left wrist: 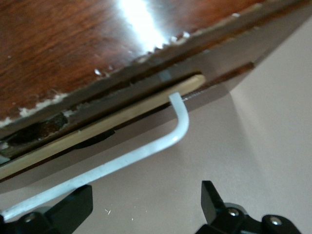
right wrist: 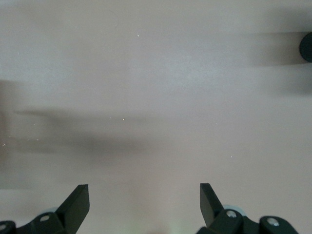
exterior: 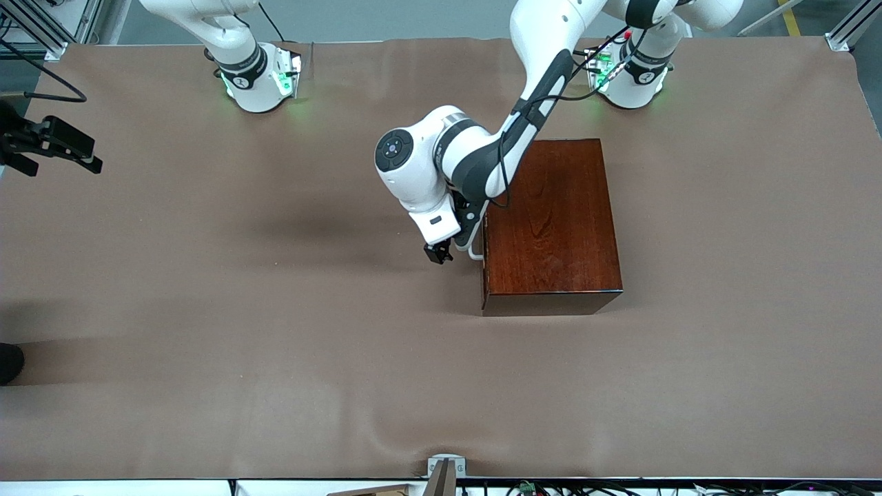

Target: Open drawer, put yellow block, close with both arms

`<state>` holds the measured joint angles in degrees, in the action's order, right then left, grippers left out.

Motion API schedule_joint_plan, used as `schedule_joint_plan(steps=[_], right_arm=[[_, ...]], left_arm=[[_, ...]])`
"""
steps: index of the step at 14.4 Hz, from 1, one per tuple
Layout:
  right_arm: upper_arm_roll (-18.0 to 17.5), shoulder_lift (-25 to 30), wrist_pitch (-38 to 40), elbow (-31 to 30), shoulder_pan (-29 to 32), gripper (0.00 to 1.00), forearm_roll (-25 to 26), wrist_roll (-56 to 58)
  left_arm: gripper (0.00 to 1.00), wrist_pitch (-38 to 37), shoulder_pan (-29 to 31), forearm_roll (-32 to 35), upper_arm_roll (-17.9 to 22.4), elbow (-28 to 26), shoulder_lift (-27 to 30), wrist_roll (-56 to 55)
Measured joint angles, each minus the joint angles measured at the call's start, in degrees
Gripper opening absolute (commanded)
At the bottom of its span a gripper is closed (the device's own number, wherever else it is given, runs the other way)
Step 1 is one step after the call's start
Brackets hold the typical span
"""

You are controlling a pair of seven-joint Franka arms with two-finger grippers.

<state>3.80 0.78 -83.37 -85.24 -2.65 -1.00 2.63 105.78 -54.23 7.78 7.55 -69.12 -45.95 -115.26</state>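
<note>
The reddish-brown wooden box (exterior: 555,217) stands on the table toward the left arm's end. Its drawer (left wrist: 122,114) sits in the box, with only a thin pale edge showing at the seam. The white bar handle (exterior: 475,249) (left wrist: 146,151) faces the right arm's end. My left gripper (exterior: 439,253) (left wrist: 145,192) is open in front of the handle, and one finger (left wrist: 78,204) is close under the bar without clasping it. In its wrist view my right gripper (right wrist: 145,197) hangs open over bare table, holding nothing. The yellow block is out of view.
Brown paper (exterior: 275,310) covers the whole table. My black right gripper (exterior: 52,141) juts in at the right arm's end. A dark round object (exterior: 8,362) (right wrist: 307,46) sits at that same edge, nearer the front camera.
</note>
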Motion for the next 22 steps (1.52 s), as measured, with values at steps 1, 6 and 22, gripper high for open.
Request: schedule_joint_plan(steps=[1, 6, 22], right_arm=[[0.0, 0.0, 0.0, 0.0, 0.0, 1.0, 0.0, 0.0], [-0.2, 0.0, 0.0, 0.0, 0.0, 1.0, 0.0, 0.0], [-0.3, 0.0, 0.0, 0.0, 0.0, 1.0, 1.6, 0.0]], left_arm=[[1.0, 0.0, 0.0, 0.0, 0.0, 0.2, 0.8, 2.0], [1.0, -2.2, 1.1, 0.0, 0.5, 0.2, 9.8, 15.9], [1.0, -18.3, 22.7, -1.3, 0.3, -0.5, 28.9, 70.0]])
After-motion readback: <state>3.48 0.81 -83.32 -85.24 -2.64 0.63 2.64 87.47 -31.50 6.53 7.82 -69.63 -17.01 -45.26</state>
